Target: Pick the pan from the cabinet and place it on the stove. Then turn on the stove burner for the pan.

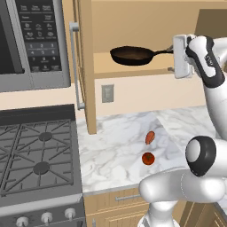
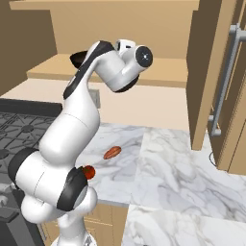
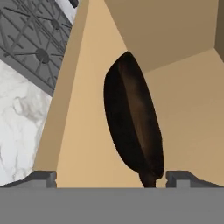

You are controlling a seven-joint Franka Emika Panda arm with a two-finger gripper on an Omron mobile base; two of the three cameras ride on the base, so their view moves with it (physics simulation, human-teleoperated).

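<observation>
Where smooth tan cabinet [image 1: 133, 26] shelf carries it — round, shallow, dark pan [image 3: 131, 122], thin handle between wide pincer [image 3: 111, 178] tips.

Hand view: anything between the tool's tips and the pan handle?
Nothing. In the hand view the open tool straddles the thin black handle of the dark round skillet; only bare tan cabinet shelf beside it.

Base views flanking; hand view close.
</observation>
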